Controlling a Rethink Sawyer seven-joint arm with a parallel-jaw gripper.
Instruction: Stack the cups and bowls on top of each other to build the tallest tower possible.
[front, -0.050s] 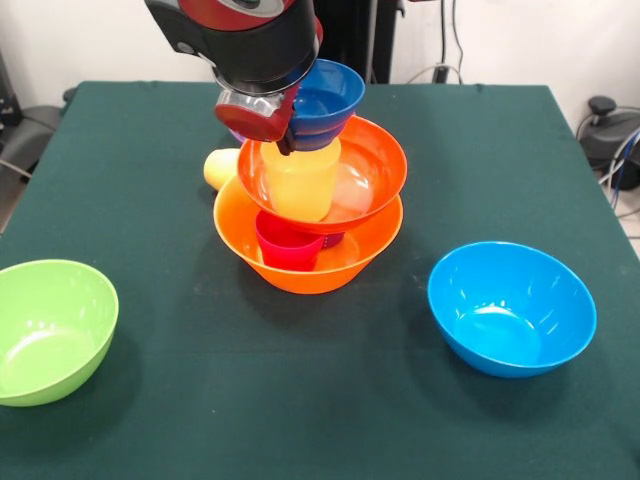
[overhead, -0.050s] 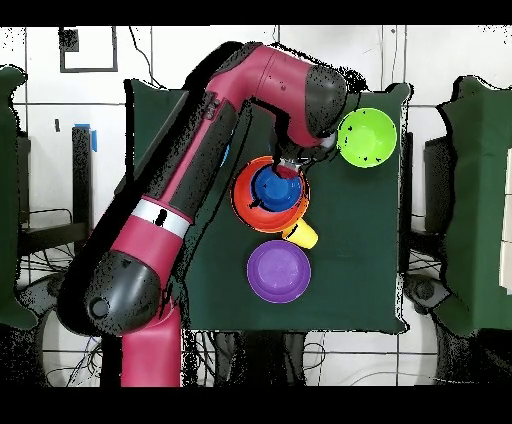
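Note:
The tower stands mid-table with the largest orange-yellow bowl (front, -0.050s: 345, 262) (overhead, -0.050s: 240, 200) as its base. A red-pink cup (front, -0.050s: 288, 247) and a sliver of a purple cup (front, -0.050s: 333, 240) sit inside it. On them rests the red-orange bowl (front, -0.050s: 370, 165), which holds an orange-yellow cup (front, -0.050s: 300, 182). The small dark blue bowl (front, -0.050s: 328, 100) (overhead, -0.050s: 272, 187) sits tilted on that cup. My gripper (front, -0.050s: 284, 135) (overhead, -0.050s: 290, 165) is shut on its left rim. A pale yellow cup (front, -0.050s: 220, 166) (overhead, -0.050s: 301, 235) lies on its side just behind the tower.
In the front view a lime green bowl (front, -0.050s: 50, 330) (overhead, -0.050s: 366, 137) stands at the near left and a light blue bowl (front, -0.050s: 510, 305) at the near right. A purple bowl (overhead, -0.050s: 278, 270) shows clearly only in the overhead view, between the tower and the robot's base.

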